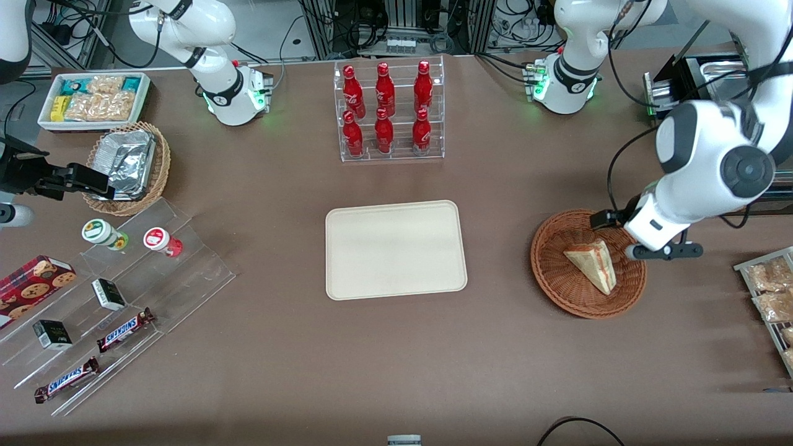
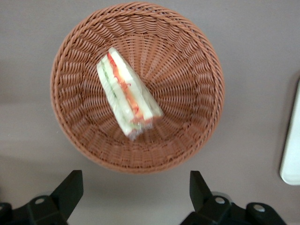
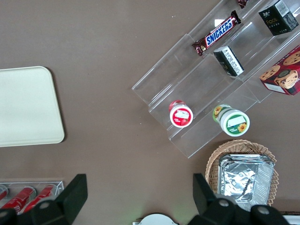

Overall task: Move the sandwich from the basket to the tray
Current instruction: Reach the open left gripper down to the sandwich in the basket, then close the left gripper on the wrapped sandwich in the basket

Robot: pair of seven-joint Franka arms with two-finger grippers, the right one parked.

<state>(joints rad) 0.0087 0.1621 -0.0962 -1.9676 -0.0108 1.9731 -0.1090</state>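
Observation:
The sandwich (image 1: 593, 263), a pale bread wedge with red, orange and green layers, lies in the reddish-brown wicker basket (image 1: 557, 291) toward the working arm's end of the table. The cream tray (image 1: 395, 249) sits flat mid-table with nothing on it. In the left wrist view the sandwich (image 2: 126, 96) rests near the middle of the basket (image 2: 187, 93), and the tray's edge (image 2: 293, 140) shows beside it. My left gripper (image 2: 135, 190) hovers open above the basket, holding nothing. Its black fingers (image 2: 70, 187) stand wide apart.
A clear rack of red bottles (image 1: 389, 111) stands farther from the front camera than the tray. Toward the parked arm's end are a clear stepped shelf of snacks (image 1: 118, 291), a tan basket with foil (image 1: 127, 164) and a white bin (image 1: 93, 99). Packaged snacks (image 1: 771, 291) lie near the reddish-brown basket.

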